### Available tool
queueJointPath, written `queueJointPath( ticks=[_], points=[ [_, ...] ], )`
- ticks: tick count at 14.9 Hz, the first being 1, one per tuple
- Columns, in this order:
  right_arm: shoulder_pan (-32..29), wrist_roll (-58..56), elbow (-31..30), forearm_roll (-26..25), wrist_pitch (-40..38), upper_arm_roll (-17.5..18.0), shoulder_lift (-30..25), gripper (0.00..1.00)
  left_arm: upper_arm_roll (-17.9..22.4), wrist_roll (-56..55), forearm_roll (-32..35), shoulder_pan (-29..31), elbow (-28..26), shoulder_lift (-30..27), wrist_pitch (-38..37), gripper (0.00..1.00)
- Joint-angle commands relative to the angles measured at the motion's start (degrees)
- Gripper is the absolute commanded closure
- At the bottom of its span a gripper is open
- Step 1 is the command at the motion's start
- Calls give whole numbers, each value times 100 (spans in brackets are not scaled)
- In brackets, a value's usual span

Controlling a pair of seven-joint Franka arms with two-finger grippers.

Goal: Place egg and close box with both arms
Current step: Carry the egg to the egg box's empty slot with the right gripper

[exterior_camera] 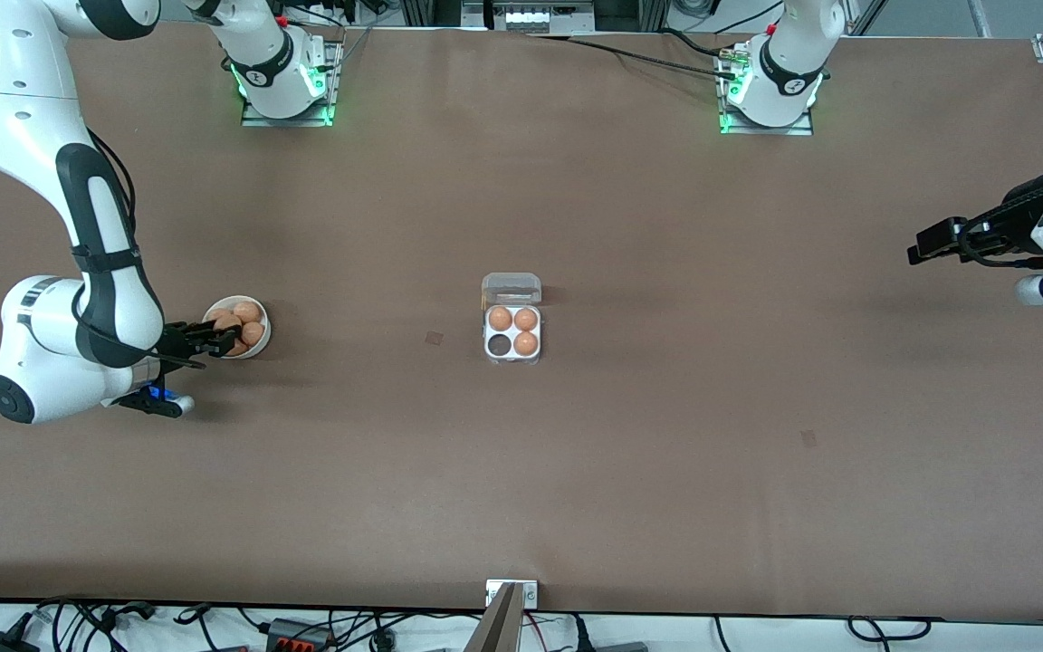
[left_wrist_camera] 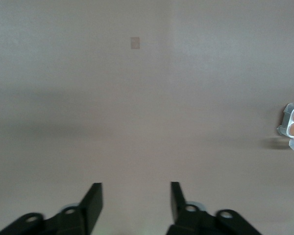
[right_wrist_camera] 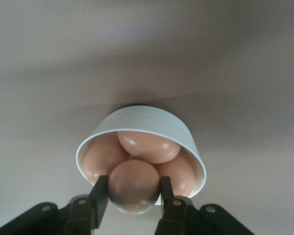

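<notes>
While the right hand (right_wrist_camera: 133,196) sits at the white bowl (exterior_camera: 258,348) near the right arm's end of the tabletop (exterior_camera: 666,453), its fingers are clamped on one egg (right_wrist_camera: 134,185), the topmost of the pile; the right wrist view shows the egg squeezed between both pads at its widest part.

Box (exterior_camera: 512,332): middle of the tabletop, lid (exterior_camera: 511,289) thrown open at 12 o'clock of the cells. Three cells filled. The empty cell (exterior_camera: 497,345) shows dark, at about 8 o'clock of the box's centre, the corner nearest the front camera and toward the right arm's end.

Left hand (left_wrist_camera: 136,200): fingers apart at a middling gap, holding nothing, over bare tabletop at the left arm's end. That arm waits. Box edge just visible in its wrist view.

Step in hand, as I judge it: lifting the egg out of the bowl.

How to do it well:
- Raise straight up first; the neighbouring eggs (right_wrist_camera: 148,145) touch the held one and could roll or be dragged out.
- Keep the squeeze steady, no tighter. Shell is smooth and round, so slip and crack are both risks.
- Clear the bowl rim before travelling toward the box.
- Arrive above the empty cell, lower gently, release only once the egg is seated.
- Lid closing likely needs the left hand; keep it clear until then.
</notes>
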Motion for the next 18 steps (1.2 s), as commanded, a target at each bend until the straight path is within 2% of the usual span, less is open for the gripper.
queueJointPath(
  ticks=[1, 2, 3, 5, 9, 12, 13, 15, 18],
  points=[
    [20, -132, 196, 59, -248, 44, -28, 77, -48, 72, -14, 34, 138, 8, -70, 66],
    [37, -202, 205, 59, -293, 44, -159, 77, -48, 72, -14, 34, 138, 8, -70, 67],
    [37, -273, 205, 50, -319, 122, -334, 77, -48, 72, -14, 42, 138, -1, -96, 72],
    [37, -509, 197, -29, -319, 333, -677, 78, -48, 64, -14, 42, 130, -27, -131, 75],
    [537, -608, 197, 67, -101, 561, -977, 80, -66, 37, -23, 34, 138, -53, -526, 87],
    [1300, -345, 188, 59, 689, 729, -1074, 80, -92, 20, -31, -1, 147, -62, -535, 87],
    [1573, -100, 188, 41, 918, 721, -1065, 80, -101, 11, -32, -10, 147, -71, -561, 93],
    [2013, 339, 179, 33, 1331, 721, -1039, 80, -136, 11, -66, -10, 147, -97, -693, 97],
    [2488, 946, 170, -3, 2008, 721, -925, 80, -215, 11, -84, -10, 156, -97, -799, 99]
  ],
)
